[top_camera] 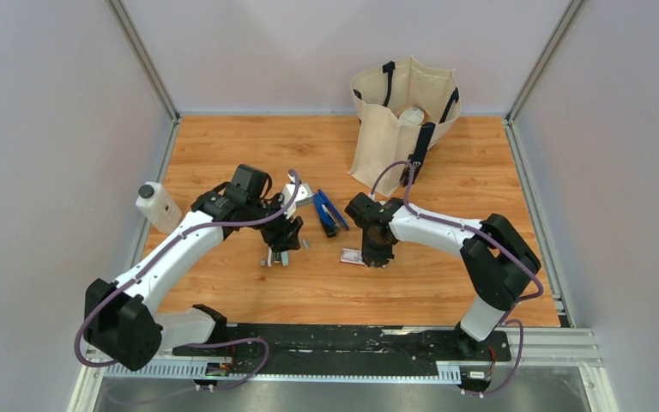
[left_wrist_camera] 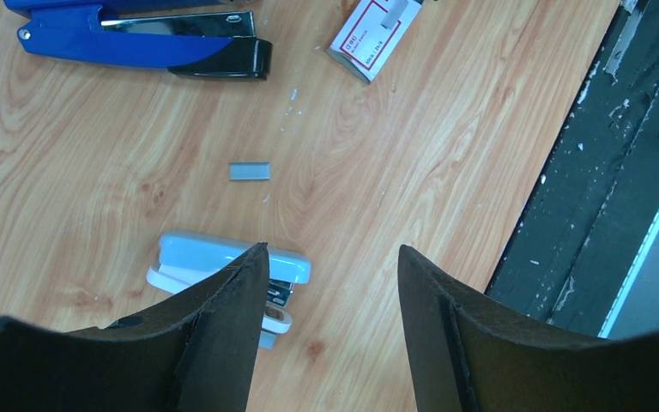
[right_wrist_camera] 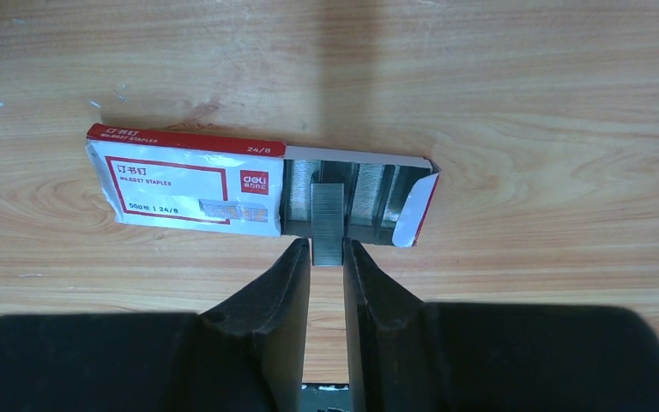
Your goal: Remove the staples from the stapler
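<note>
While a strip of staples (right_wrist_camera: 327, 215) was being lined up with the opened staple box (right_wrist_camera: 184, 184), the right gripper (right_wrist_camera: 327, 249) was seen drawn almost closed. Its fingertips (right_wrist_camera: 296, 275) were pressed to either side of the strip's near end, which appeared to be pinched. The far end of the strip was laid in among the rows in the tray. The box was set flat on the table (right_wrist_camera: 523, 103) with its tray slid out, presumably so that removed staples could be stowed straight in.

On the other side, the left gripper (left_wrist_camera: 330, 257) was held wide apart with nothing in it. It was hung well above a pale stapler (left_wrist_camera: 197, 253), which was partly hidden under one finger (left_wrist_camera: 223, 330). Probably that arm was simply parked out of the way. A second loose strip (left_wrist_camera: 250, 171) was seen lying on the wood just beyond, touching nothing.

The stapler (left_wrist_camera: 137, 47) itself, dark blue with a black end, was found farther out. It was lying on the table, hinged open with its metal channel bared, and was gripped by neither arm. In the overhead view it was placed between the two grippers and a little behind them, nearer the right one.
</note>
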`<state>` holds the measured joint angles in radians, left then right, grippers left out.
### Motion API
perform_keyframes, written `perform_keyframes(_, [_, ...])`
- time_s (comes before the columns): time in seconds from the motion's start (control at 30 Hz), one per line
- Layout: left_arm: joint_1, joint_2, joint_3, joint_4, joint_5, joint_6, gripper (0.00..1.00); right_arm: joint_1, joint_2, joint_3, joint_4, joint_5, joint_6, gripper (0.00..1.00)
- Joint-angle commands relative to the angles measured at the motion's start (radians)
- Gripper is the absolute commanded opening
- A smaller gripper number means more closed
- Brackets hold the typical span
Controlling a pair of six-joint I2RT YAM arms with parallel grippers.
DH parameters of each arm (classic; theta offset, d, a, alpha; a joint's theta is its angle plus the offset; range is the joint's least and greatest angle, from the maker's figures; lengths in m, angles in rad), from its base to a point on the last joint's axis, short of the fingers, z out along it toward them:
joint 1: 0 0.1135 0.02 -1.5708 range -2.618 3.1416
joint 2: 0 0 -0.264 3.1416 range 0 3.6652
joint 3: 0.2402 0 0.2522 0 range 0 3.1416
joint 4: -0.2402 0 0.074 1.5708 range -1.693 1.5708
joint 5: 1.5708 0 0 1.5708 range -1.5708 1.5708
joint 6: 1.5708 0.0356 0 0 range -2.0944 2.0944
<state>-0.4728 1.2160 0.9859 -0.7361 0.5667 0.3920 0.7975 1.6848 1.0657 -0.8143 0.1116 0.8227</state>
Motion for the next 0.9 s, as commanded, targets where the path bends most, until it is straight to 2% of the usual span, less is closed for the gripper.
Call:
perform_keyframes(0.0, [-0.006,-0.036,-0.009,0.017,0.009,0.03,0.65,0.003,0.016,0.042,-0.008,-0.001,0.001,0.24])
perform_keyframes(0.43, [-0.007,-0.033,-0.016,0.015,0.015,0.034,0.65,0.002,0.007,0.097,-0.031,0.019,-0.005,0.23])
perform_keyframes(0.87, [-0.015,-0.032,-0.013,0.012,0.015,0.034,0.64,-0.006,-0.025,0.076,-0.045,0.03,-0.014,0.24])
